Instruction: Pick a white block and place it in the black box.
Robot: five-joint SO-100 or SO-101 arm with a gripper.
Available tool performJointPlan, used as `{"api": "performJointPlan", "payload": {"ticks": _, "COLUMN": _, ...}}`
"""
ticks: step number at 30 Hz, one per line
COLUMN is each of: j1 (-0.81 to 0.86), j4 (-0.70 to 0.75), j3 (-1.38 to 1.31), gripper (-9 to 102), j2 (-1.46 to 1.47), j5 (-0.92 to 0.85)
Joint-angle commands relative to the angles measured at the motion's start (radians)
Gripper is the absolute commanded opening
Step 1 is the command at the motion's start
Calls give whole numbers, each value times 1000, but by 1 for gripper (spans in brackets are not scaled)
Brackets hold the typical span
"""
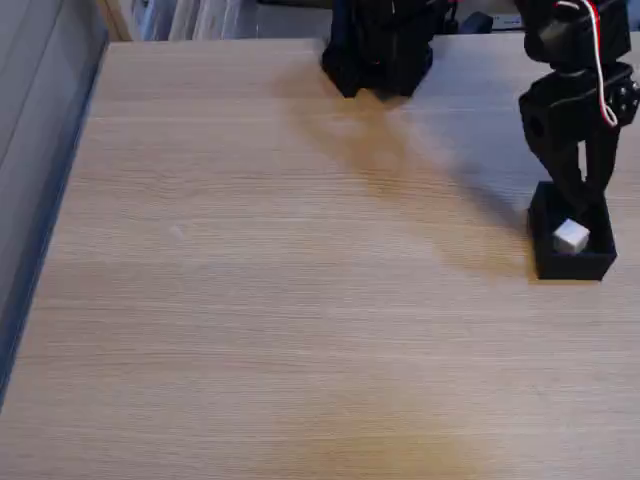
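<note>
Fixed view, looking down at a light wood counter. Near the right edge, a small black box with no lid. Inside it, a white block, a bit tilted. Right above the box, a black end effector pointing down, fingers almost closed, tips dipping into the box just behind the block. Hard to tell if touching it. Red and white wires on the arm. At the top, the arm's black base.
</note>
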State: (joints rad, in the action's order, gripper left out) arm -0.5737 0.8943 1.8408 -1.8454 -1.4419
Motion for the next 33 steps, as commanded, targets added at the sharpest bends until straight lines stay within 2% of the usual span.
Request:
{"api": "performJointPlan", "payload": {"ticks": 1, "j1": 44, "j4": 11, "j3": 23, "gripper": 0, "j2": -87, "j5": 8}}
{"api": "performJointPlan", "payload": {"ticks": 8, "j1": 198, "j4": 9, "j3": 296, "gripper": 0, "j2": -344, "j5": -129}}
{"api": "performJointPlan", "payload": {"ticks": 15, "j1": 416, "j4": -12, "j3": 687, "gripper": 0, "j2": -652, "j5": -290}}
{"api": "performJointPlan", "payload": {"ticks": 22, "j1": 574, "j4": 29, "j3": 1065, "gripper": 0, "j2": -996, "j5": -374}}
{"api": "performJointPlan", "payload": {"ticks": 28, "j1": 630, "j4": 153, "j3": 1229, "gripper": 0, "j2": -1224, "j5": -327}}
{"api": "performJointPlan", "payload": {"ticks": 33, "j1": 623, "j4": 236, "j3": 1264, "gripper": 0, "j2": -1279, "j5": -235}}
